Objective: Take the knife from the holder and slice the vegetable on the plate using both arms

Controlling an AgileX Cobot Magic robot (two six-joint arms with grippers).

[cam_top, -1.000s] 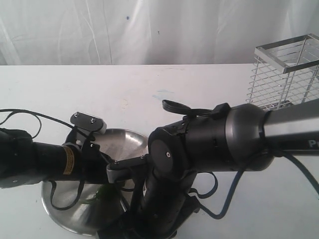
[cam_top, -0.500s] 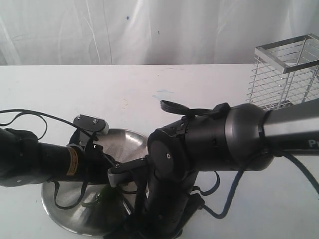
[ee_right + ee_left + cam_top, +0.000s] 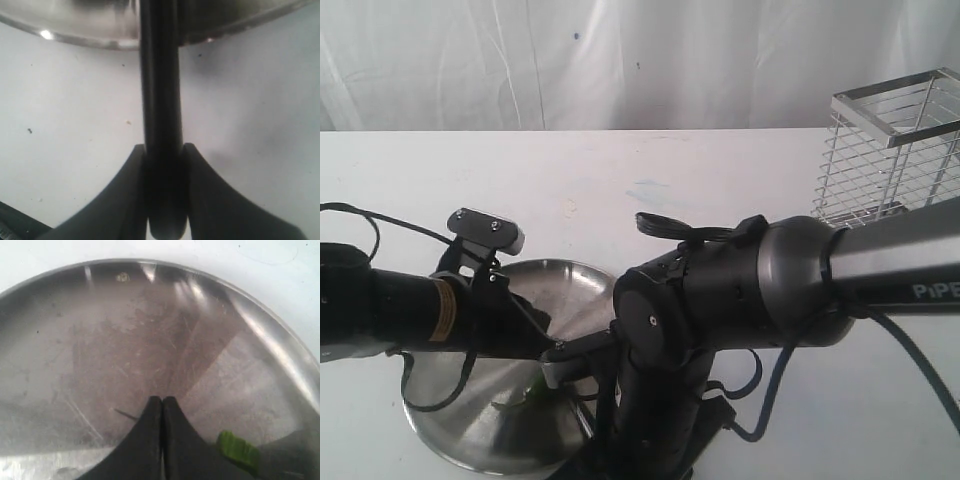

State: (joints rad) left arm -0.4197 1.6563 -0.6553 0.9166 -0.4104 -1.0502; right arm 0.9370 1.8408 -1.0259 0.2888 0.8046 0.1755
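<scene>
In the left wrist view my left gripper (image 3: 162, 400) is shut, its black fingers pressed together low over the steel plate (image 3: 125, 325) with nothing seen between them. A green piece of the vegetable (image 3: 238, 450) lies on the plate beside one finger, partly hidden by it. A thin dark stem-like line (image 3: 125, 414) pokes out at the other finger. My right gripper (image 3: 163, 150) is shut on the knife's black handle (image 3: 160, 95), which runs toward the plate's rim (image 3: 90, 41); the blade is out of view. In the exterior view both arms cross over the plate (image 3: 470, 430).
The chrome wire-mesh holder (image 3: 890, 150) stands at the table's back right. The bulky right arm (image 3: 750, 290) and the slimmer left arm (image 3: 410, 310) hide the plate's middle and right side. A white curtain hangs behind the white table (image 3: 620, 180).
In the exterior view the left arm has drawn back to the left and its wrist sits a little higher. The right arm has shifted slightly left. Both grippers stay shut.
</scene>
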